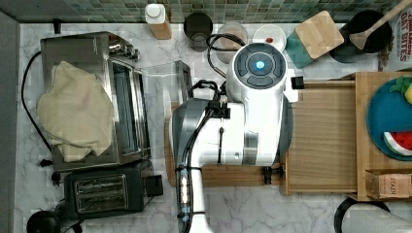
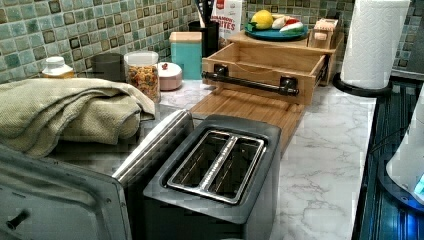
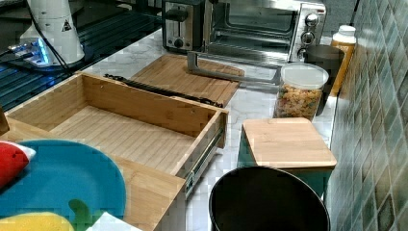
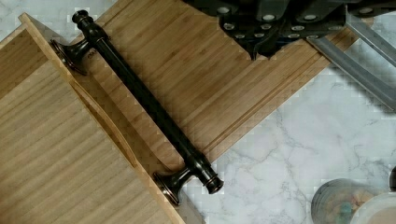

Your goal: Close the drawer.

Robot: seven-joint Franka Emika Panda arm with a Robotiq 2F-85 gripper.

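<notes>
One open drawer (image 4: 56, 154) beside gripper (image 4: 261, 44)

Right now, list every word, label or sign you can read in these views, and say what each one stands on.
"STASH" on the small box at the wooden stand's corner.
"DAY BITES", partly cut off, on the cereal box in the top view.
"BITES" on the same box in the left view; the line above it is too blurred to read.
A warning triangle sticker on the robot base; no words legible.
</notes>
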